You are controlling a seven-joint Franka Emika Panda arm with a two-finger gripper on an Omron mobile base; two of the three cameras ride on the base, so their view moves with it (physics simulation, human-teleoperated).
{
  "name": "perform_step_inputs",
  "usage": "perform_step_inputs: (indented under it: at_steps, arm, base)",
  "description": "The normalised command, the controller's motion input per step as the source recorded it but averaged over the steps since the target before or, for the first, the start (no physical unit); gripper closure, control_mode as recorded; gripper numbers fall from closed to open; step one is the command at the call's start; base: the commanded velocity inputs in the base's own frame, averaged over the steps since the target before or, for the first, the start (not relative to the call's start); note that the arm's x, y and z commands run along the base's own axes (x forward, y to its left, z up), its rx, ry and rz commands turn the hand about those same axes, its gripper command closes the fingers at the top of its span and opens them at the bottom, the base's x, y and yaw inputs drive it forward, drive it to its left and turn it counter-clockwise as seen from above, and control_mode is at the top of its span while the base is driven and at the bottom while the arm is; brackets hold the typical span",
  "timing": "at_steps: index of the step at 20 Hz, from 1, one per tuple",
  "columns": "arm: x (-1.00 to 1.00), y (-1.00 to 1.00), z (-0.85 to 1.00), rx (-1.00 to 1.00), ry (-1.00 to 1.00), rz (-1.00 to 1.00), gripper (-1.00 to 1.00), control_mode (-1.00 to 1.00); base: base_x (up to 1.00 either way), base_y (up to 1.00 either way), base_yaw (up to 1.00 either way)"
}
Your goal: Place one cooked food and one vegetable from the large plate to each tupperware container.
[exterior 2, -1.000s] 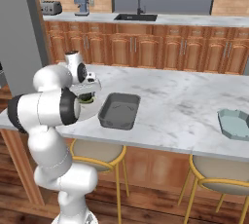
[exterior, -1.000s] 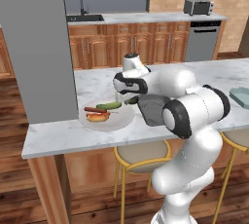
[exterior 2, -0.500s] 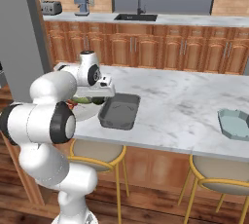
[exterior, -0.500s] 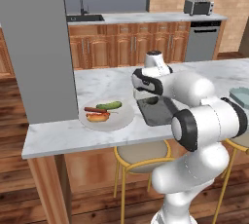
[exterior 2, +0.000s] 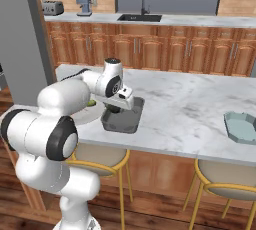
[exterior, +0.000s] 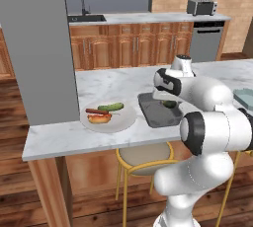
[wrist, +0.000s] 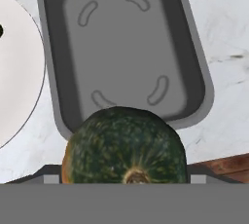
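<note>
The large plate (exterior: pixel 127 121) lay on the marble worktop (exterior: pixel 104 84) near its front edge, carrying a hot dog (exterior: pixel 99 117) and a green cucumber (exterior: pixel 110 106) side by side; in the hand view a slice of its pale rim (wrist: pixel 19 91) showed at the left. Just beside the plate, to its right in the left base view, sat the dark grey tupperware container (exterior: pixel 149 113), its broad rim nearly meeting the plate's edge. The hand view looked straight down into that container (wrist: pixel 126 47), whose floor was bare. Above it hung the gripper (exterior: pixel 165 101), and a dark green, speckled squash (wrist: pixel 125 147) with a tan stem end sat between the jaws, which stood wide and clamped on it; the squash (exterior: pixel 169 104) appeared as a small dark lump over the tray in the left base view. The pale blue-grey container (exterior 2: pixel 242 127) rested well apart, far along the worktop toward the right. Beyond stood wooden cabinets (exterior 2: pixel 150 51), a sink (exterior 2: pixel 139 18) and a toaster (exterior 2: pixel 52 7).
</note>
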Motion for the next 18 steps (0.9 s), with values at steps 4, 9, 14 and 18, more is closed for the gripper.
perform_step_inputs:
  at_steps: [4, 9, 14, 18]
  arm:
    - [0.1, -0.05, -0.01, -0.01, 0.0, -0.03, 1.0, -1.0]
    - [0.19, -0.21, -0.08, 0.0, 0.0, 0.0, 1.0, -1.0]
    - [0.3, -0.24, -0.18, -0.01, 0.0, 0.0, 1.0, -1.0]
    - [0.09, -0.13, -0.13, -0.01, 0.0, 0.02, 1.0, -1.0]
  base:
    - [0.0, 0.0, 0.0]
    - [0.0, 0.0, 0.0]
    - [0.0, 0.0, 0.0]
    - [0.0, 0.0, 0.0]
